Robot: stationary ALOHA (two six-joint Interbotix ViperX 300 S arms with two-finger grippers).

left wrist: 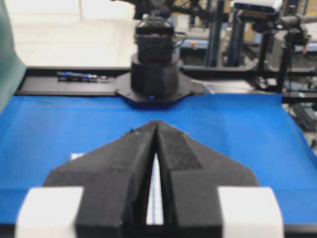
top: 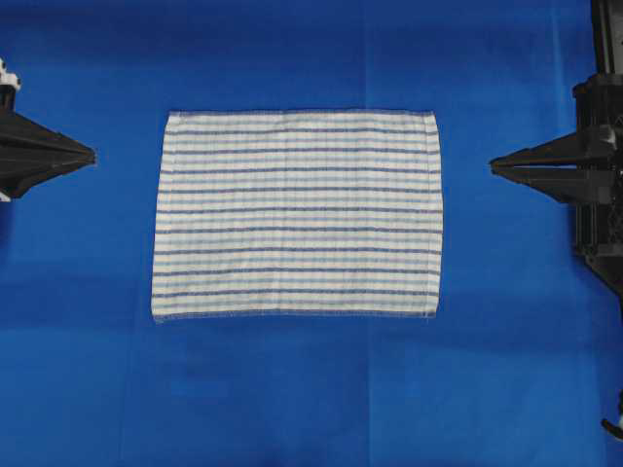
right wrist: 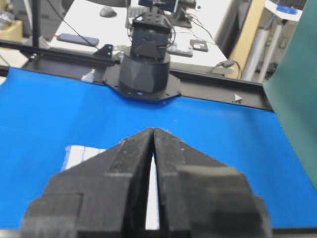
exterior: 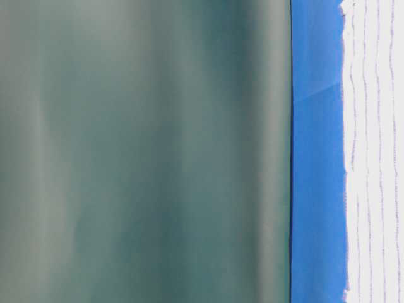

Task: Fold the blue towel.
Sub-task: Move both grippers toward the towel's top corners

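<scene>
While the rectangular white woven towel with thin dark-blue and pale teal stripes (top: 297,214) lay spread flat and unfolded on the bench covered in plain solid-blue cloth (top: 292,399), both arms kept to the sides of the overhead view.

The left hand (top: 92,154), black and wedge-shaped, sat at the left edge of that view with its two fingers pressed together to a point and nothing between them. Its tip pointed toward the towel's left hemmed edge, and a strip of bare blue covering lay between the tip and that edge, so the hand and the cloth were apart. From the left wrist camera the closed fingers (left wrist: 133,163) met at their tips, with a narrow slit farther back through which a sliver of the striped towel showed below and ahead of the hand.

The towel lay between the two hands, its stripes running from one hand toward the other.

The right hand (top: 493,166) mirrored the left at the right side of the overhead view, closed to a point and holding nothing, its tip aimed at the towel's right edge and separated from it by bare covering. In the right wrist view a corner of the towel (right wrist: 81,154) appeared ahead of the closed fingers, to their left.

The table-level view showed only a blurred grey-green sheet (exterior: 145,151) beside a band of blue covering and the towel's edge.
</scene>
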